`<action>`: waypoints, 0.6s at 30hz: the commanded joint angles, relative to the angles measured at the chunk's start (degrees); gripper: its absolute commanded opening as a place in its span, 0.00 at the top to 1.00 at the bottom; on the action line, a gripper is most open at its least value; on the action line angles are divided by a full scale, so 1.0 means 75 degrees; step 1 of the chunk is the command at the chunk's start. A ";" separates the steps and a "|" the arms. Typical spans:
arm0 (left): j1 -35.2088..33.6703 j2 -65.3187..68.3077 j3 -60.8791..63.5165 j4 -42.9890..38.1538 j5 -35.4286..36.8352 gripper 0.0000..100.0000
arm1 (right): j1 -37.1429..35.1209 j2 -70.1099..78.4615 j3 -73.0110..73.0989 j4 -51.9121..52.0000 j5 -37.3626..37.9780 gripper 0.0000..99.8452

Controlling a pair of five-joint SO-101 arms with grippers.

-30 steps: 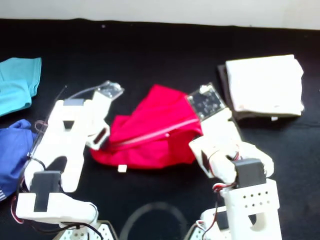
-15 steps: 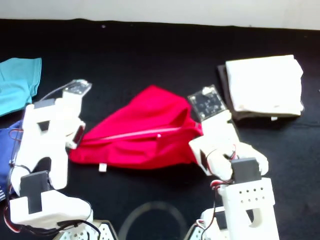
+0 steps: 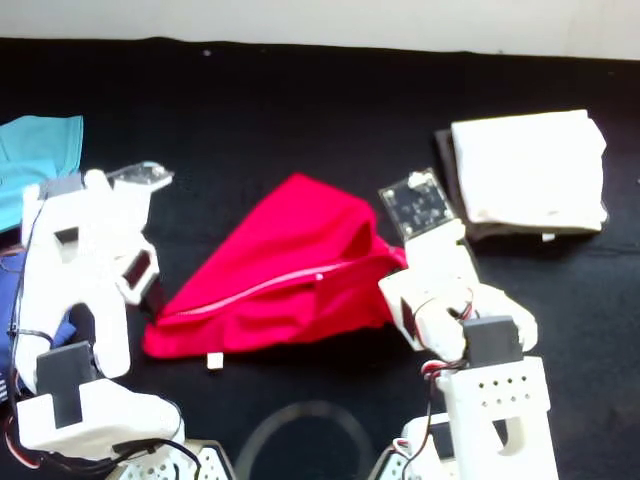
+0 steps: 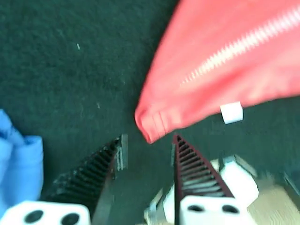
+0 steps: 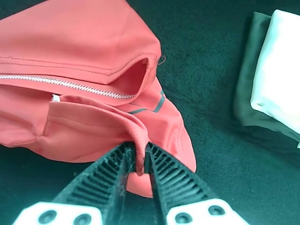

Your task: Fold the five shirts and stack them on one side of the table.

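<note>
Here the red shirt (image 3: 280,270) lies rumpled in the middle of the black surface (image 3: 300,110). The right tool (image 5: 139,157) is clenched on a fold at one edge. The left tool (image 4: 149,140) is released, just beside the opposite corner.

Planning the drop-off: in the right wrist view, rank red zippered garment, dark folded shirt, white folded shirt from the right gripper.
1. Red zippered garment, in right gripper.
2. Dark folded shirt, stack's bottom.
3. White folded shirt, stack's top.
</note>
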 commanded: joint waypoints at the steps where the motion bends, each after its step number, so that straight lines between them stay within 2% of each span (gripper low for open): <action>1: 0.0369 -0.0322 -0.0592 0.1618 -0.0527 0.83 | 0.0100 -0.0135 -0.0018 0.0029 -0.0070 0.99; 5: 0.0369 -0.0229 0.0029 0.1043 -0.0621 0.84 | 0.0100 -0.0135 -0.0018 0.0029 -0.0070 0.99; 10: 0.0381 -0.0240 0.1647 -0.0938 -0.0610 0.84 | 0.0100 -0.0135 -0.0018 0.0018 -0.0070 0.99; 14: 0.0404 -0.0240 0.2643 -0.2051 -0.0621 0.84 | 0.0100 -0.0135 0.0018 -0.0006 -0.0070 0.99; 18: 0.0381 -0.0229 0.2807 -0.2825 -0.0563 0.84 | 0.0100 -0.0135 0.0018 -0.0006 -0.0070 0.99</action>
